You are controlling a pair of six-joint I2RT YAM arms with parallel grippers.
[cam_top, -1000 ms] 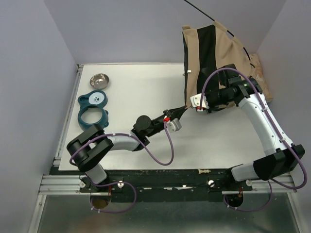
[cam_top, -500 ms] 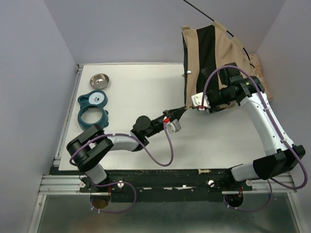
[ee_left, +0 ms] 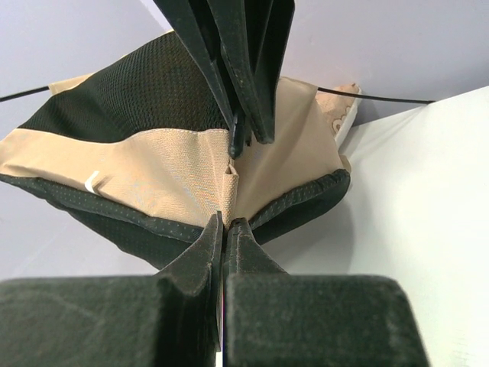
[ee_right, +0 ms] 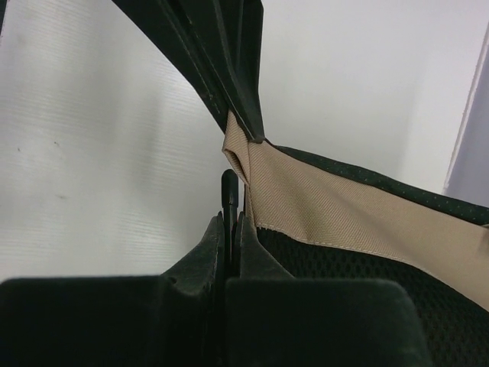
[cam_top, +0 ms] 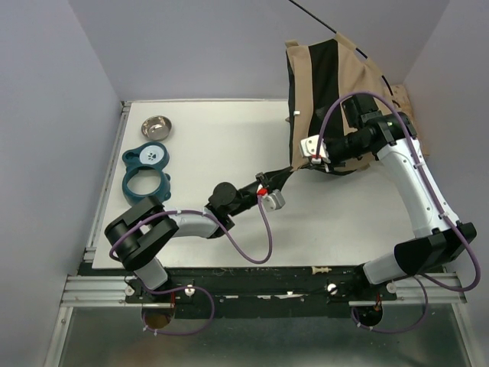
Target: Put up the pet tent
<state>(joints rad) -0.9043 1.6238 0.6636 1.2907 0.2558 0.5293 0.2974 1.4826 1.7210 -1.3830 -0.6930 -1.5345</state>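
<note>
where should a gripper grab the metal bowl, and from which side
The rim of the metal bowl, from straight above, one finger inside and one outside. It sits upright, mouth up, and its low rounded wall looks poor for a side pinch. The teal ring piece lies just nearer, so I'd take the far rim.

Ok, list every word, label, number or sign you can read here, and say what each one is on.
No text is legible in any view.
The white patch on the teal ring-shaped item: dark marks, too small to read.
The white tag on the pet tent: too small to read.
</note>
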